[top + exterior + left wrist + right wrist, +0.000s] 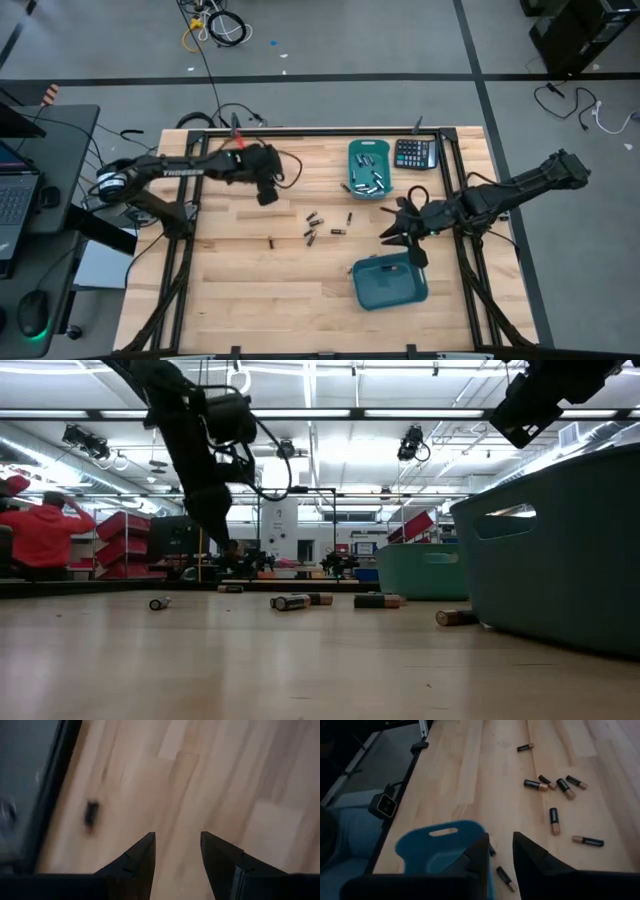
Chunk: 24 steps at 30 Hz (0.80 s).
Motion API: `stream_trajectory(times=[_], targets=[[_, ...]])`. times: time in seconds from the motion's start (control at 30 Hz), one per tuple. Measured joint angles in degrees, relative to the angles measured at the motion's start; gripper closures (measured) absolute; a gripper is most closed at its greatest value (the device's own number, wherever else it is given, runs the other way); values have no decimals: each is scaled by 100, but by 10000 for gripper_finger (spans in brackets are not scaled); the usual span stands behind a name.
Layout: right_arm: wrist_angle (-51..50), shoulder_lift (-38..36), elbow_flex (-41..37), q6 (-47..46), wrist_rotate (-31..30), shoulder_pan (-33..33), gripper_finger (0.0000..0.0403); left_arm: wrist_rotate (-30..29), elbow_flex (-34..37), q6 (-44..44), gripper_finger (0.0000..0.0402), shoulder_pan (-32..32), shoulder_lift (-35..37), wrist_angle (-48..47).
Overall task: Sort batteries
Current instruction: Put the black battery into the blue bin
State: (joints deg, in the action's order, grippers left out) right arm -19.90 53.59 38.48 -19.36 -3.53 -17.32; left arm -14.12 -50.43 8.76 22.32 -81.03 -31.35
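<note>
Several small dark batteries [318,224] lie loose on the wooden table's middle; the right wrist view shows them [538,784] with copper-coloured ends. More batteries lie in the far teal bin [369,168]. A second teal bin [390,282] stands near the front right. My right gripper [402,243] hangs just beyond that bin's far rim [440,832], fingers a little apart, a loose battery on the wood showing between them [499,847]. My left gripper [266,188] hovers over the far left part of the table, open [177,845], with nothing between its fingers.
A black calculator [416,153] lies beside the far bin. One battery [271,241] lies apart to the left of the others. Black frame rails edge the table [240,290]. A person in red [40,535] sits in the room behind.
</note>
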Motion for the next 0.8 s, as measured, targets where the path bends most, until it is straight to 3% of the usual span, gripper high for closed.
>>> stream_trajectory(times=[0.1,0.23,0.53,0.8], targets=[[74,51,0,135,0,37,331,388,0,1696,245,373,0,198],[187,84,0,199,-11,37,331,528,-7,2536,251,1004,-2,595],[323,126,0,453,-292,41,331,2005,-4,2621,254,2437,-72,689],[447,130,0,564,-297,74,331,2147,-4,2725,254,2805,-722,813]])
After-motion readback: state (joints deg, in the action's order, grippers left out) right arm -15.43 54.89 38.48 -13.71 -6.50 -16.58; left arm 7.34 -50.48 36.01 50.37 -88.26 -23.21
